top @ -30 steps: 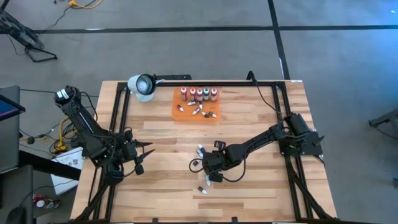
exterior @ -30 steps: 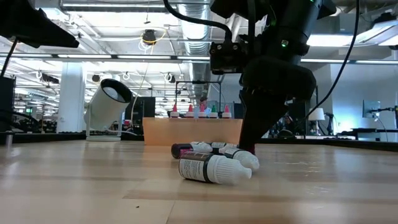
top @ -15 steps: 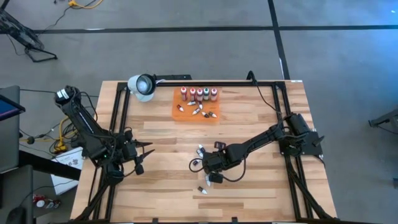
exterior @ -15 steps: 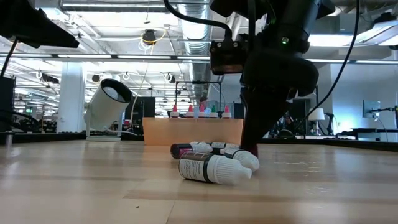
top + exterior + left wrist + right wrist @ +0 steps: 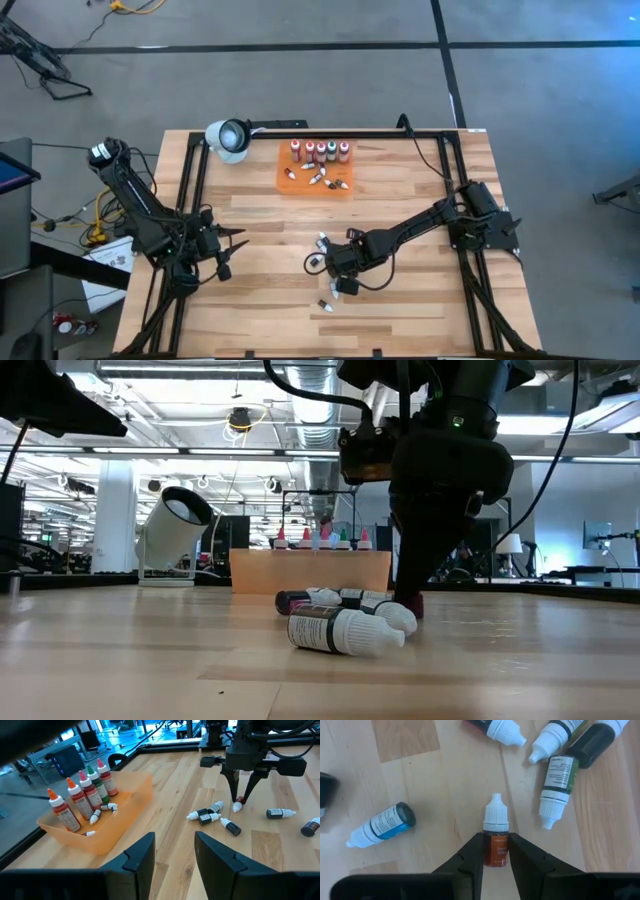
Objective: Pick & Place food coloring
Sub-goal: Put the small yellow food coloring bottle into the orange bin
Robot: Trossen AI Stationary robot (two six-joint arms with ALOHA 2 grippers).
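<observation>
Right end effector now clamped on red vial, orange tray holding upright bottles, left end effector parted

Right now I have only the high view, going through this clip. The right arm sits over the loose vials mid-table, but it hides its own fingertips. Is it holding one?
Observer: Yes. In the right wrist view the right gripper is shut on a vial with a red-brown label and a white cap.
Operator: Lifted, or on the wood?
Observer: I cannot tell for certain. The left wrist view shows the vial about level between the fingers, at or just above the table.
Operator: And the left arm?
Observer: The left gripper waits near its table edge, fingers apart and holding nothing.
Operator: Anything in the tray?
Observer: The orange tray holds upright bottles and a few small vials lying flat.
</observation>
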